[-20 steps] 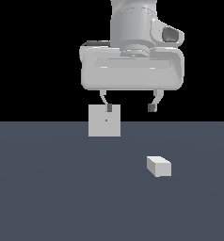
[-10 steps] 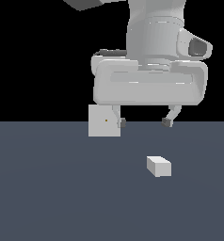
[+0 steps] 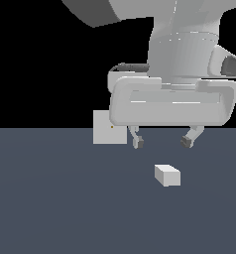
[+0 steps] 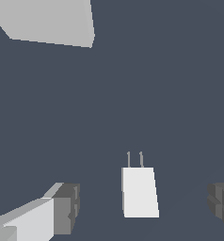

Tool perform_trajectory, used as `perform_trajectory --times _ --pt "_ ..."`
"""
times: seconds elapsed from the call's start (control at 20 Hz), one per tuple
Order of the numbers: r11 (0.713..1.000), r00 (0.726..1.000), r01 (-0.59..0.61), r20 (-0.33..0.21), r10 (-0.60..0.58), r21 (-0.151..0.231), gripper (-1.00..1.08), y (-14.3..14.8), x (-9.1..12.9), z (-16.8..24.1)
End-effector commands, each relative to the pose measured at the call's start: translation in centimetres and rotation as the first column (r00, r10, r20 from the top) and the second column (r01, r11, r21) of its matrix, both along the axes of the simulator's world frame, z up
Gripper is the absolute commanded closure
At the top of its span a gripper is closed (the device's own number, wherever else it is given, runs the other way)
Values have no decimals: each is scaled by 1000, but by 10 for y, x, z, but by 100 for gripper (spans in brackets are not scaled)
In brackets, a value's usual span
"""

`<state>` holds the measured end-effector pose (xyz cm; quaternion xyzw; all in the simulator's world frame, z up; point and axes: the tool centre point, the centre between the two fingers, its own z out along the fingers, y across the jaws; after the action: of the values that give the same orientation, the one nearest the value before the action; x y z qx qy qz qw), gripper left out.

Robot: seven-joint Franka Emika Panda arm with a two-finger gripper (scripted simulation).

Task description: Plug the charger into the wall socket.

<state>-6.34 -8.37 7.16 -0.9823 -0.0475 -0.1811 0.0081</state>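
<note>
The charger (image 3: 167, 175) is a small plain white block lying on the dark worktop (image 3: 55, 208); the wrist view shows two thin prongs at one end. The hand (image 3: 162, 142) hangs above it, fingers spread and empty. The wall socket (image 3: 109, 128), seemingly upright, stands at ten o'clock from the charger, well apart.

— We see the charger (image 3: 167, 175) as smooth, matt white, plastic-looking; the wall socket (image 3: 104, 133) likewise.

— We agree. The bench (image 3: 50, 198) looks flat, matt slate; the fingers (image 3: 137, 142) carry darker matt pads.
</note>
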Motion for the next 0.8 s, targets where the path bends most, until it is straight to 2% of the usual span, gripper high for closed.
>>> perform_trajectory --times 0.0,0.75 --pt "1000 1000 -4 14 4 2 -92 -2 0 -4" --pt "1000 1000 -9 28 9 4 -92 -6 -1 -14"
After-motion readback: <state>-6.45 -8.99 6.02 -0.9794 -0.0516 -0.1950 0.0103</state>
